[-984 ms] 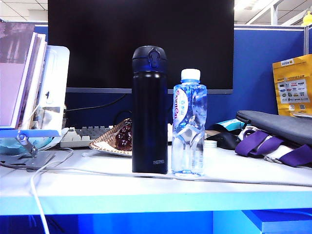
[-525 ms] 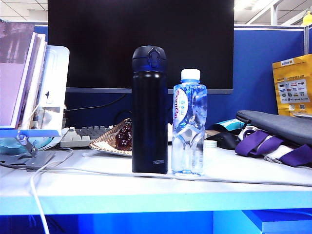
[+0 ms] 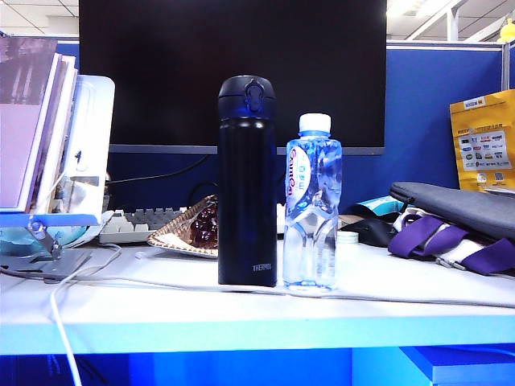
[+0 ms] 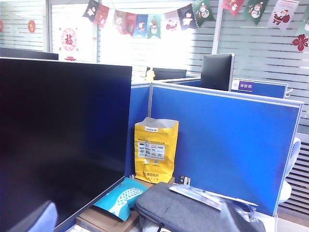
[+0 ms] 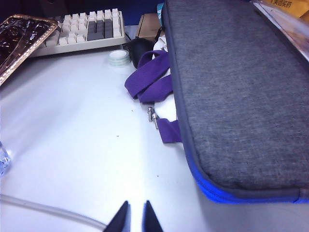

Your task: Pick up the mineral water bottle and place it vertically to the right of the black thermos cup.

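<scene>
The big dark monitor fills the back of the exterior view, with blue partition panels behind it. Neither arm shows in that view.

The left claw is raised off the counter and points level, past the monitor toward the partitions; only the two finger tips show at the edge of its wrist view, set far apart, wide open and holding nothing. The right claw hangs low over bare white counter, pointing down and forward toward a grey padded sleeve with purple straps. Its two dark tips stand nearly together with only a thin slit between them, and nothing is held there.

On the counter the black thermos cup stands upright near the middle, with small white "THERMOS" lettering near its base. The mineral water bottle stands upright just to the right of it, nearly touching, white cap on top, shorter than the flask; its white-blue label carries red lettering running vertically that I cannot read.

A yellow paper bag with rows of small logos leans on the partition at right; its print is too small to make out. A keyboard and a gold-rimmed tray lie behind the flask. A pale cable runs across the counter in front.
</scene>
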Tool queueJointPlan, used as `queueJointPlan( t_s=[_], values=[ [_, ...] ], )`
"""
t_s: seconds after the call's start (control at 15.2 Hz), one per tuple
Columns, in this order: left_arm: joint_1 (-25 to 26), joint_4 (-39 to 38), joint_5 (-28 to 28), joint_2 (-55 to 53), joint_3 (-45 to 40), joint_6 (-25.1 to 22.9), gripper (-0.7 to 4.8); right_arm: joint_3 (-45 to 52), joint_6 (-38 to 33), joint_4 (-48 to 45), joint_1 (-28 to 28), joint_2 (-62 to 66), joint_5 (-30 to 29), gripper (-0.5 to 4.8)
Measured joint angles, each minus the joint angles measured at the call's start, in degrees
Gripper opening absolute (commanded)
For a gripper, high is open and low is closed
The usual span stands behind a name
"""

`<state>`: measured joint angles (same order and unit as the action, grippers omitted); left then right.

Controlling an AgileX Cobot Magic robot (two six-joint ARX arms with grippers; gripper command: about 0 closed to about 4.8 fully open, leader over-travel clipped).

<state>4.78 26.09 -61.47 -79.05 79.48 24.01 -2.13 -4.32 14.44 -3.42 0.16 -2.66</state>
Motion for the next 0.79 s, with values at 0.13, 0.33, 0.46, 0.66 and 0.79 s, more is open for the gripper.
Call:
queueJointPlan(
  t_s=[0.13, 0.33, 0.46, 0.66, 0.79],
  values=[
    [0.0, 0.0, 0.0, 0.0, 0.0, 0.0, 4.79, 0.0, 0.0, 0.0, 0.0, -0.02, 0.0, 0.5],
    [0.02, -0.57, 0.07, 0.35, 0.0, 0.0, 4.79, 0.0, 0.0, 0.0, -0.02, -0.02, 0.0, 0.49],
    [0.04, -5.57, 4.26, 3.52, 0.0, 0.0, 4.79, 0.0, 0.0, 0.0, -0.04, 0.0, 0.02, 0.5],
    [-0.02, -18.23, 26.14, 11.19, 0.0, 0.0, 4.79, 0.0, 0.0, 0.0, -0.04, -0.02, 0.02, 0.49],
    [-0.02, -26.82, 43.04, 15.43, -0.04, -0.04, 4.79, 0.0, 0.0, 0.0, -0.04, -0.02, 0.02, 0.49]
  ],
)
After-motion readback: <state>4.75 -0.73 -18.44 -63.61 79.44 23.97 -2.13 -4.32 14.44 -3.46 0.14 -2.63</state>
